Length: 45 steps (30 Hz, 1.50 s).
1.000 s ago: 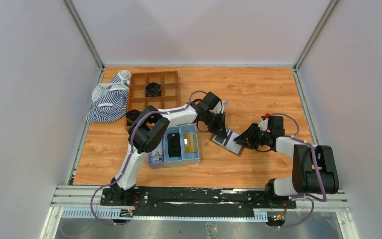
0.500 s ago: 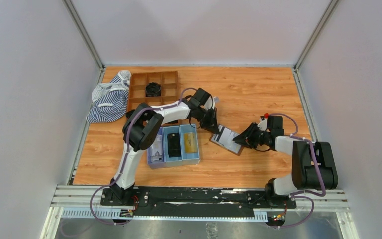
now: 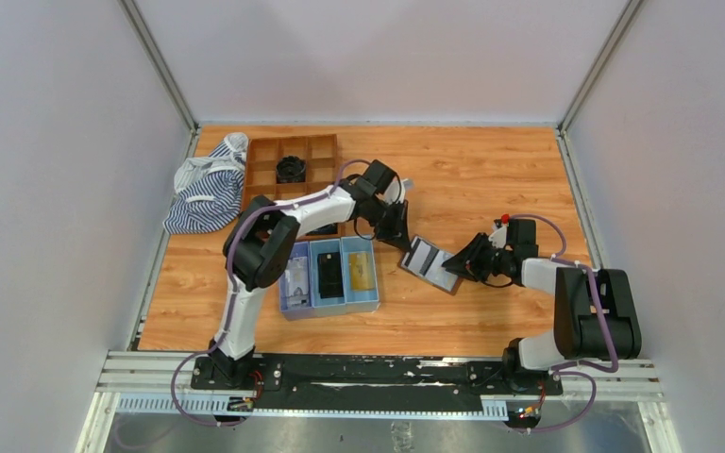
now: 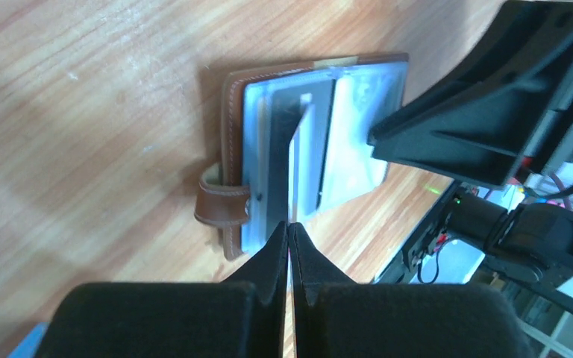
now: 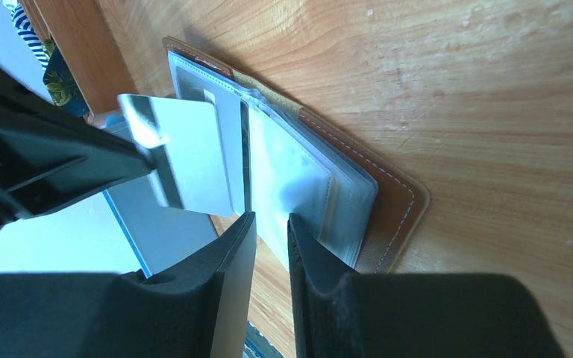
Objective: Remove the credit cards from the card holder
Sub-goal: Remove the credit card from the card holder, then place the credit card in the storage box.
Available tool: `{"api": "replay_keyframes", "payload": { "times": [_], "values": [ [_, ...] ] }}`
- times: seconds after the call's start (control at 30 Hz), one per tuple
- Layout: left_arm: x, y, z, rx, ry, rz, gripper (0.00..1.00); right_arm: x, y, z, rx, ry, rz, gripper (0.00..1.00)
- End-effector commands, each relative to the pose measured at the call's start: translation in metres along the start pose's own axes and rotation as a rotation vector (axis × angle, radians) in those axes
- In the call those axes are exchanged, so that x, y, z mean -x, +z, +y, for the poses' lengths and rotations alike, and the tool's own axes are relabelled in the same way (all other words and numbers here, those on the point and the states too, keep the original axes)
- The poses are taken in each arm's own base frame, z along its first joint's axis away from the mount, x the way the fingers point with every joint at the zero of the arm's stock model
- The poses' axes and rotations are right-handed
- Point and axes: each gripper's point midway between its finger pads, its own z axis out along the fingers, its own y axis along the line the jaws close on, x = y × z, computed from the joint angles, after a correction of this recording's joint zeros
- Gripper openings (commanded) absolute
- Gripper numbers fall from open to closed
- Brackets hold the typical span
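Observation:
The brown leather card holder (image 3: pixel 431 263) lies open on the wood table, its clear sleeves facing up (image 5: pixel 388 201) (image 4: pixel 233 112). My left gripper (image 3: pixel 406 243) (image 4: pixel 289 225) is shut on a silvery credit card (image 5: pixel 186 156), seen edge-on in the left wrist view (image 4: pixel 296 164). The card's far end still overlaps the holder's left sleeve. My right gripper (image 3: pixel 453 266) (image 5: pixel 271 218) reaches in from the right, its jaws narrowly apart and pinched on the edge of a clear sleeve page of the holder.
A blue three-compartment tray (image 3: pixel 335 308) sits left of the holder, with a black item (image 3: pixel 329 272) and a yellowish one (image 3: pixel 362 271) inside. Behind it stand a wooden grid box (image 3: pixel 262 179) and a striped cloth (image 3: pixel 206 189).
My left gripper has drawn back up and to the left with the card, sliding it further out of the holder. The right gripper has closed slightly and stayed in place.

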Motion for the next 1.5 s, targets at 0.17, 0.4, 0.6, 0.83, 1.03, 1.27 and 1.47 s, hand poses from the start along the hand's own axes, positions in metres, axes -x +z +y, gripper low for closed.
{"api": "replay_keyframes", "payload": {
  "times": [0.17, 0.4, 0.6, 0.83, 1.03, 1.27, 1.47],
  "values": [
    [0.016, -0.059, -0.043, 0.018, 0.093, -0.088, 0.00, -0.024, -0.002, -0.064, -0.274, 0.032, 0.022, 0.28],
    [0.018, -0.090, -0.054, 0.067, 0.132, -0.136, 0.00, -0.018, -0.003, -0.059, -0.266, 0.018, 0.008, 0.28],
    [0.012, -0.114, -0.069, 0.061, 0.157, -0.157, 0.00, -0.018, -0.003, -0.057, -0.264, 0.019, 0.014, 0.28],
    [-0.007, -0.163, -0.063, 0.140, 0.174, -0.217, 0.00, -0.018, -0.004, -0.055, -0.263, 0.022, 0.023, 0.28],
    [-0.034, -0.205, -0.022, 0.312, 0.123, -0.261, 0.00, -0.016, -0.003, -0.051, -0.253, 0.022, 0.025, 0.28],
    [-0.066, -0.250, 0.034, 0.615, 0.014, -0.322, 0.00, -0.017, -0.003, -0.052, -0.255, 0.024, 0.028, 0.28],
    [-0.078, -0.274, 0.065, 0.806, -0.058, -0.384, 0.00, -0.018, -0.003, -0.053, -0.255, 0.018, 0.036, 0.28]
  ]
}}
